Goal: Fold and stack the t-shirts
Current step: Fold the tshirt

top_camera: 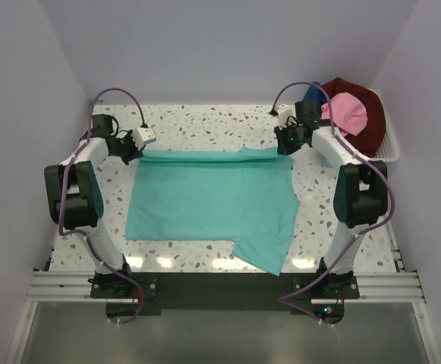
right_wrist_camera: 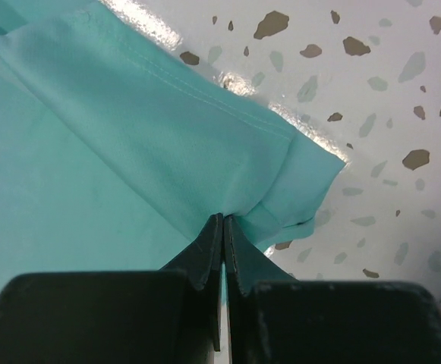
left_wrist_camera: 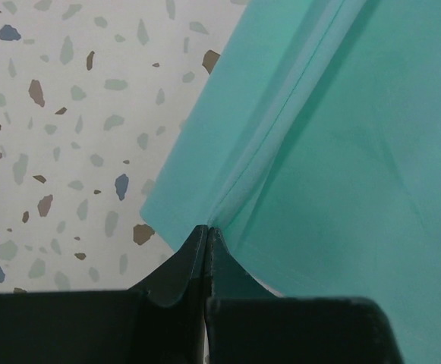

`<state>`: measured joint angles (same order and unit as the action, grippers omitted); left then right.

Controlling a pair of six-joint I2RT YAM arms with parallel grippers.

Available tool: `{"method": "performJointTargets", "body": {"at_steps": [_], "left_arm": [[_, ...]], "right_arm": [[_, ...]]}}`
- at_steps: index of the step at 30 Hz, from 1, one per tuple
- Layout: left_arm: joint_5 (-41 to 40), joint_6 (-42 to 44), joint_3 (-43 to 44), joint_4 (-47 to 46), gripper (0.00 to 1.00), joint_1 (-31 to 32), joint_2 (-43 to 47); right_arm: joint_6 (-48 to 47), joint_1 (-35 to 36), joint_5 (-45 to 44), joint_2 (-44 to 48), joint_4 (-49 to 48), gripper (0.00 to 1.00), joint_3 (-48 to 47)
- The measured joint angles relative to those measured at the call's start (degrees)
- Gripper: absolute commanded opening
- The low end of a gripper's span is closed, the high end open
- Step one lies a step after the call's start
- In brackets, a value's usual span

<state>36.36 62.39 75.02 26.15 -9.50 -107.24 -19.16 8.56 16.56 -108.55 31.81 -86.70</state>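
The speckled tabletop (top_camera: 205, 121) fills the scene between the plain walls. Spread across its middle lies the teal-green t-shirt (top_camera: 205, 201), mostly flat, with one pointed flap reaching toward the near edge on the right. Along its far edge the cloth is gathered into a narrow ridge that runs from left to right between the two arms.

The left arm (top_camera: 80, 189) bends in from the left side and the right arm (top_camera: 357, 193) from the right, each reaching to one far corner of the shirt.

At the far right corner of the tabletop stands a white basket (top_camera: 391, 148). It holds a dark red t-shirt (top_camera: 368, 114) with a pink t-shirt (top_camera: 347, 114) bunched on top, and a bit of blue t-shirt (top_camera: 313, 93) shows at the far left of the heap.

The left jaws are pressed together on the far left corner of the teal-green cloth, where a crease runs away from their tips. The right jaws are likewise clamped on the far right corner, pinching a stitched hem that puckers at the tips.
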Motion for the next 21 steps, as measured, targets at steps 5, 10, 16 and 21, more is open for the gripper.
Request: {"method": "performJointTargets", "body": {"at_steps": [5, 10, 16, 21], "left_arm": [[-0.61, 0.87, -1.99, 0.76, 0.0, 0.0, 0.0], [-0.81, 0.85, -2.27, 0.92, 0.0, 0.0, 0.02], [-1.05, 0.87, -1.7, 1.77, 0.0, 0.0, 0.44], [-1.01, 1.7, -0.68, 2.84, 0.0, 0.0, 2.51]], "right_arm": [[-0.02, 0.0, 0.13, 0.24, 0.44, 0.0, 1.64], [0.0, 0.0, 0.07, 0.26, 0.57, 0.0, 1.64], [-0.02, 0.0, -0.07, 0.31, 1.73, 0.0, -0.44], [-0.2, 0.0, -0.02, 1.51, 3.17, 0.0, -1.07]]}}
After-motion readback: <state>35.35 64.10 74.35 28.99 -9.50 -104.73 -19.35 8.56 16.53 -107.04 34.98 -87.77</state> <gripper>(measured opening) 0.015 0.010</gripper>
